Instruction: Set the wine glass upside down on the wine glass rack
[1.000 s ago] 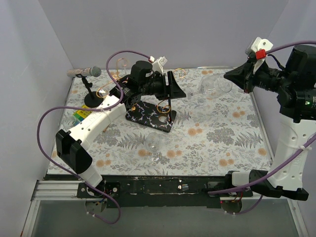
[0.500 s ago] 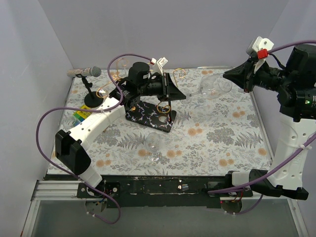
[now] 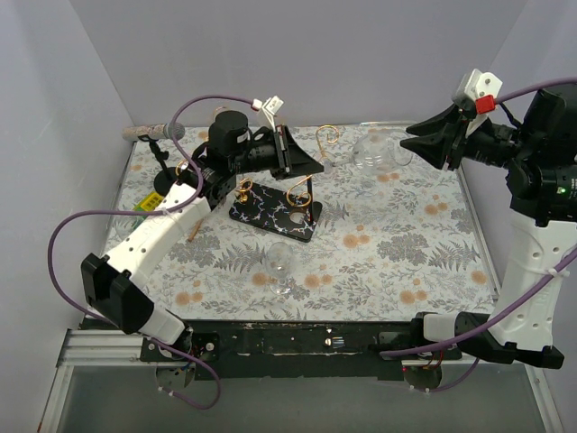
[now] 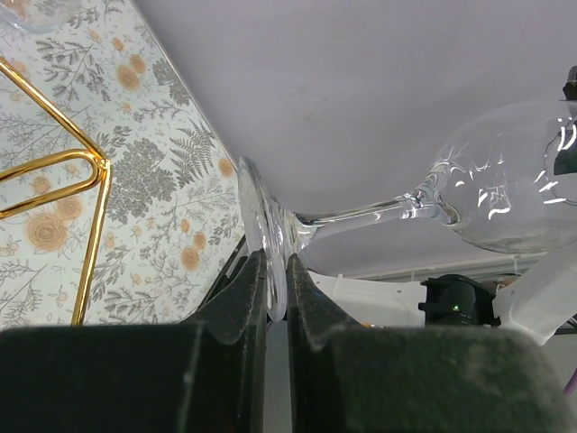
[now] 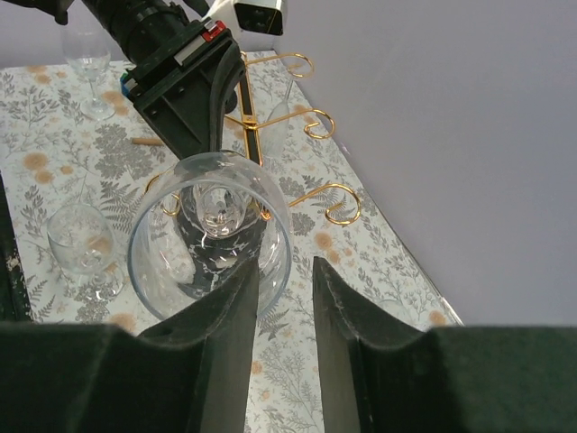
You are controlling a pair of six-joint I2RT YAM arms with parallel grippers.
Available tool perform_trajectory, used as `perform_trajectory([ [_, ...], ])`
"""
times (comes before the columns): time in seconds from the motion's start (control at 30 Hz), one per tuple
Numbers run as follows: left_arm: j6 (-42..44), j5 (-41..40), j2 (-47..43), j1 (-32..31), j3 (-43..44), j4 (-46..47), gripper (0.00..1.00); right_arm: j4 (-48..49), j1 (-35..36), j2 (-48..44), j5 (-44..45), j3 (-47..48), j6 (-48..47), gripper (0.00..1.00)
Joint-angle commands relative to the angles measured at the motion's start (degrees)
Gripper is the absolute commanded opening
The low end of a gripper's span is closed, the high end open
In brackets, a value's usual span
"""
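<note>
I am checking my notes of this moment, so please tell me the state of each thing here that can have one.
held wine glass: in the air, lying sideways.
left gripper: fingers shut on its foot.
right gripper: open, at its rim.
wine glass rack: upright on the table.
second wine glass: upright on the table.
microphone: raised off the table, nearly level.

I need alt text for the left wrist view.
The left tool pinches the foot of a wine glass held sideways, bowl to the right. At left, the gold wire of the wine glass rack shows over the floral table.
</note>
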Motion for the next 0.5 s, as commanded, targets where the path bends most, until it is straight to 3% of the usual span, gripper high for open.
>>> perform_trajectory([
  [0.0, 1.48, -1.71, -5.73, 1.15, 1.08, 1.20, 0.00, 2.12, -0.16, -1.09, -1.95, -0.93, 0.55, 0.41],
  [0.13, 3.58, -4.00, -7.22, 2.38, 1.52, -0.90, 0.00, 1.94, -0.25, -1.36, -2.21, -0.67, 0.73, 0.55],
  [0.47, 15.62, -14.89, -9.34, 4.93, 10.30, -14.52, 0.00, 0.45, -1.39, -0.92, -7.48, 2.58, 0.81, 0.61],
])
